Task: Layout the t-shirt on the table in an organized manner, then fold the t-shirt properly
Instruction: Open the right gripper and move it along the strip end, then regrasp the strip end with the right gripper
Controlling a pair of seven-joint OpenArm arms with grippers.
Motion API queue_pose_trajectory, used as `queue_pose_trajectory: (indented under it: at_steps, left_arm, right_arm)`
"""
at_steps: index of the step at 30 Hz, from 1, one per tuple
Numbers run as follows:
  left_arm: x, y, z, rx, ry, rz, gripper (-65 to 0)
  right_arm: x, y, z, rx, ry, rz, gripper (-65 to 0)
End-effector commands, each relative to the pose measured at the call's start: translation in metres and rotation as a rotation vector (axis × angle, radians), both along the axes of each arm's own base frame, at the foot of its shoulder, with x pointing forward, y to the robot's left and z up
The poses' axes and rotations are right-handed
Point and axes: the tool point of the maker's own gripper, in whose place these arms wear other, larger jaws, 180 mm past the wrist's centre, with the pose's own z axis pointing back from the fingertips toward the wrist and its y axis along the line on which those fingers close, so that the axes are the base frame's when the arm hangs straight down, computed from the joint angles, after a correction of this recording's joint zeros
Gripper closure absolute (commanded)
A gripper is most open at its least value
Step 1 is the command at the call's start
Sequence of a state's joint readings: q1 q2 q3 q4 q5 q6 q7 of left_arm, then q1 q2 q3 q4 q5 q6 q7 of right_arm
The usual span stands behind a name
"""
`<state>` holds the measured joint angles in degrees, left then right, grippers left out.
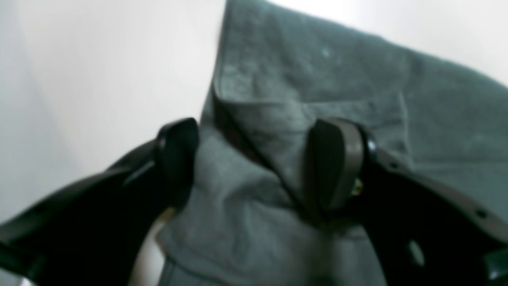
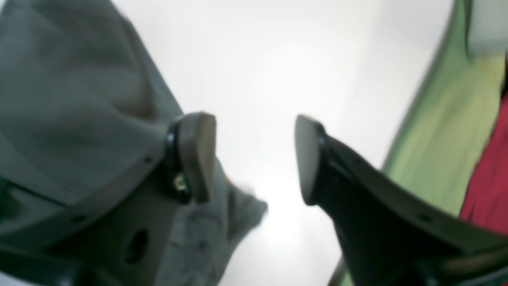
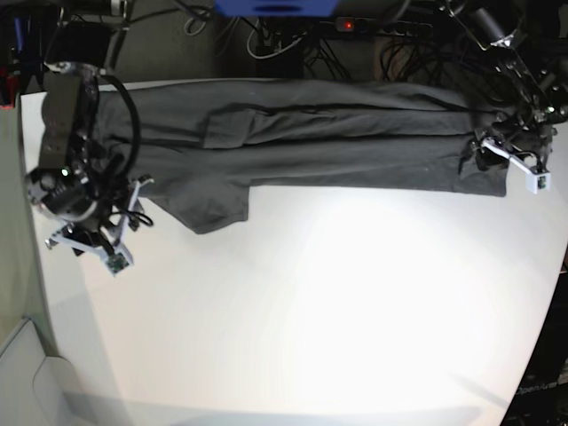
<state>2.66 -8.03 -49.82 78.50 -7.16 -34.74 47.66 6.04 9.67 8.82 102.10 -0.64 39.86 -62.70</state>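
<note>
Beyond the far edge of my worktop (image 3: pixel 293 311): a dark strip crowded with black cables (image 3: pixel 266 40), a blue object (image 3: pixel 275 7) at top centre, a small red light (image 3: pixel 347 25) beside it. Bright glare pools on the white surface mid-frame. Right wrist view: blurred green (image 2: pixel 448 131) and red (image 2: pixel 490 174) surfaces past the worktop's edge; cannot tell what they are.

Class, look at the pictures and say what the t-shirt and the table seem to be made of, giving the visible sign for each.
The t-shirt: soft knitted cloth, probably cotton, dark grey and matte; it wrinkles, folds, and shows a fuzzy weave in the left wrist view.

The table: a hard, smooth white board, perhaps laminate or painted wood; it has an even surface and a soft glare, not a mirror shine.
</note>
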Motion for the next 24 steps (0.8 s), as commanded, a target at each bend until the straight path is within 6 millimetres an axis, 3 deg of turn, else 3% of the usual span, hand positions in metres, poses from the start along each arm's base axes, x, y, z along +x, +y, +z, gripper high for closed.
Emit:
queue_pose_trajectory:
  at_steps: [1,8,17,20,22,24]
  left_arm:
    - [-0.003,0.006,0.001,0.009,0.021,0.000,-44.1]
    - [-0.003,0.004,0.001,0.008,0.022,-0.003,-44.1]
    - [-0.005,-0.002,-0.003,-0.006,0.028,-0.002,-44.1]
    - [-0.006,-0.003,-0.004,-0.007,0.030,-0.003,-44.1]
    - [-0.005,-0.004,-0.004,-0.009,0.028,-0.002,-44.1]
    - [-0.005,-0.004,-0.004,-0.010,0.026,-0.002,-44.1]
  right_arm:
    - [0.012,0.010,0.008,0.019,-0.025,0.015,-35.8]
    - [0.031,0.052,-0.018,0.131,0.071,0.037,-41.6]
    - [0.037,0.079,-0.065,0.261,0.184,0.048,-41.5]
    - [0.038,0.084,-0.066,0.280,0.166,0.055,-41.2]
    - [0.038,0.085,-0.067,0.287,0.160,0.057,-39.0]
    - [0.038,0.085,-0.067,0.287,0.158,0.057,-32.8]
